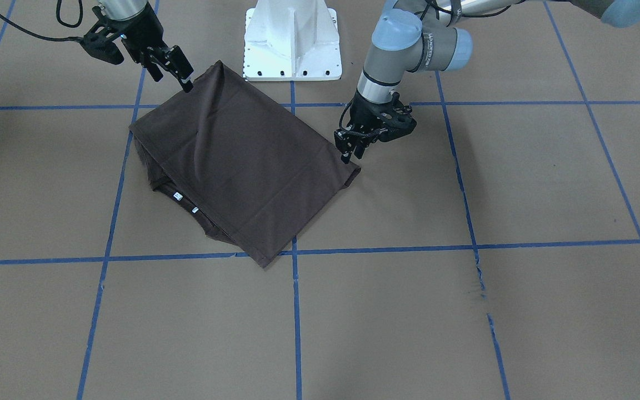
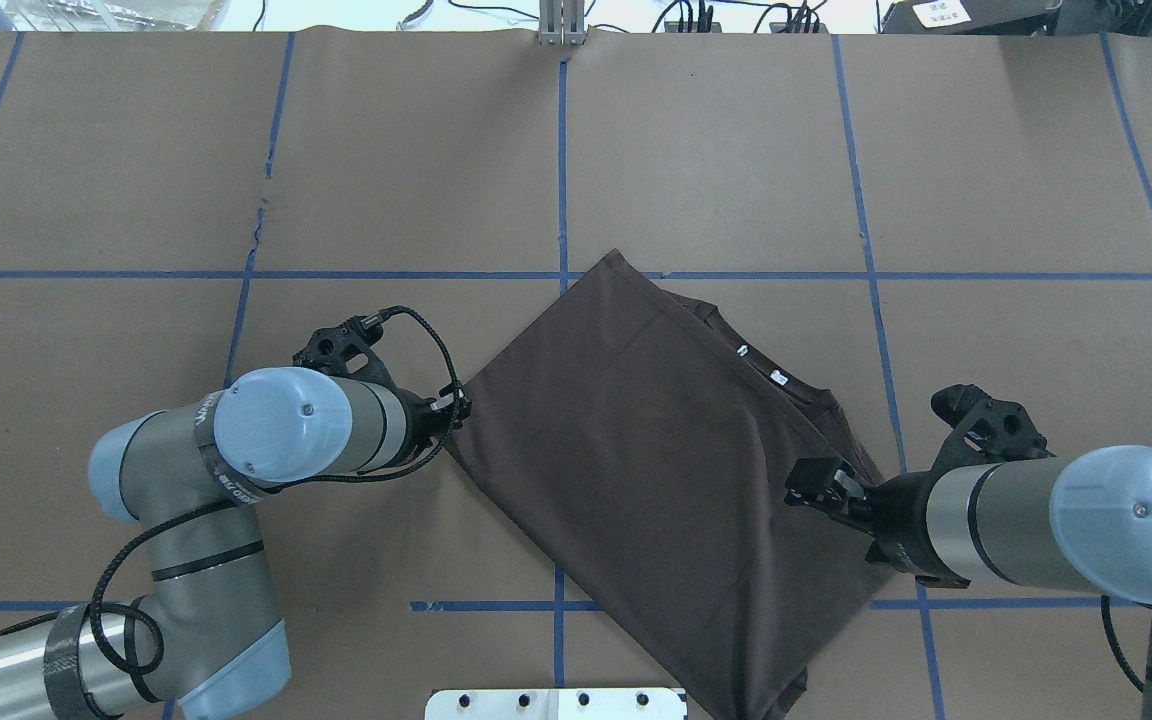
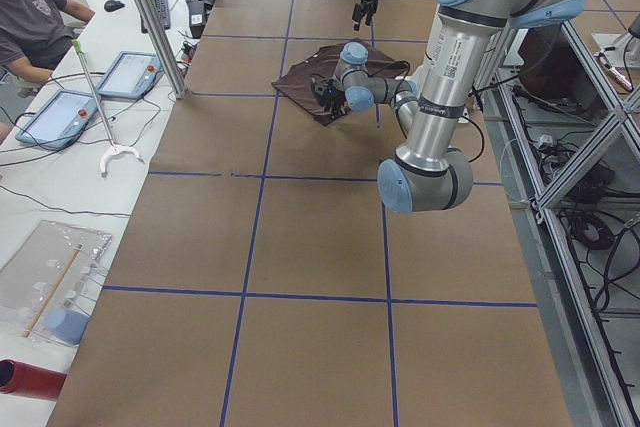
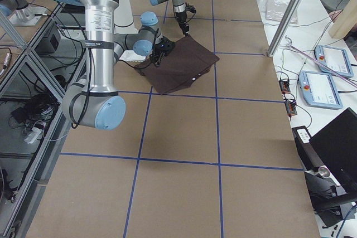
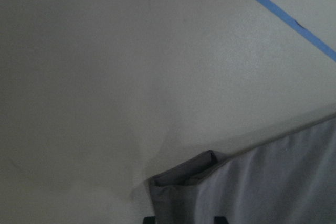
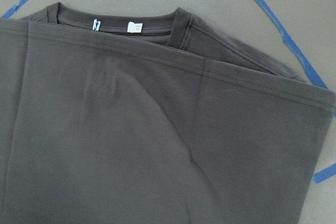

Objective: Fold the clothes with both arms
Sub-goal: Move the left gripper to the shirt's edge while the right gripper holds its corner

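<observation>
Left pincer (image 1: 348,151) is pinching one corner of the folded T-shirt (image 1: 242,161) lying mid-table; right pincer (image 1: 178,69) is hovering above the opposite corner, wide open; next, both are needing a matched carry-over.

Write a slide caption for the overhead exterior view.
Two arms at opposite edges of a folded dark T-shirt on the brown gridded table, left gripper and right gripper.

**Colours on the table**

The T-shirt (image 1: 242,161) is dark grey-brown, plain, with two small white labels (image 2: 778,377) by its collar. Under it the table (image 1: 548,183) is tan-brown, crossed by a grid of blue tape lines (image 1: 386,250). Behind the shirt stands a white pedestal (image 1: 292,41). Both arms (image 2: 266,450) are silver-grey with light-blue caps; the grippers are black.
</observation>
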Controlling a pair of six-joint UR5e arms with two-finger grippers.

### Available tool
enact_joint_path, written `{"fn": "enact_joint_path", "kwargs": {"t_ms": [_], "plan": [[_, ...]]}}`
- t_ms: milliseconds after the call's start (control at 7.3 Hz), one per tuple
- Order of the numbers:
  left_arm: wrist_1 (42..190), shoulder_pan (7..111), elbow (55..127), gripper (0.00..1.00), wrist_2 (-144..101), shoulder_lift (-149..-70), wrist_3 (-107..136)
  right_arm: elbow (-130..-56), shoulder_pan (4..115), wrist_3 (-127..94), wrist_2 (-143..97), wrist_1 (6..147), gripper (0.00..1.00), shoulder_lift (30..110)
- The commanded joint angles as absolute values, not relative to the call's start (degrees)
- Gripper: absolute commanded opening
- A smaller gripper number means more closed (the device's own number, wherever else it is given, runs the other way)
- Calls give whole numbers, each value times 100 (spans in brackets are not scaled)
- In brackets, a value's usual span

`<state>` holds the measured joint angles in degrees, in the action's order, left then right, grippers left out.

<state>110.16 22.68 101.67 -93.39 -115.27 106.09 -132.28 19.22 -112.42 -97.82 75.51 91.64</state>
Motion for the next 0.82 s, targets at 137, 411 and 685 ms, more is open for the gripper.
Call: {"fn": "enact_joint_path", "kwargs": {"t_ms": [137, 411, 685], "plan": [[11004, 2294, 10099, 28, -9097, -11602, 10573, -13219, 1951, -11232, -9774, 7550, 100, 9202], [10995, 2303, 10099, 0, -8957, -11602, 10573, -13219, 1951, -11232, -9773, 7559, 100, 9211], [10943, 2338, 10142, 0, -8956, -11593, 10356, -13219, 1995, -11232, -9782, 7550, 100, 9158]]}}
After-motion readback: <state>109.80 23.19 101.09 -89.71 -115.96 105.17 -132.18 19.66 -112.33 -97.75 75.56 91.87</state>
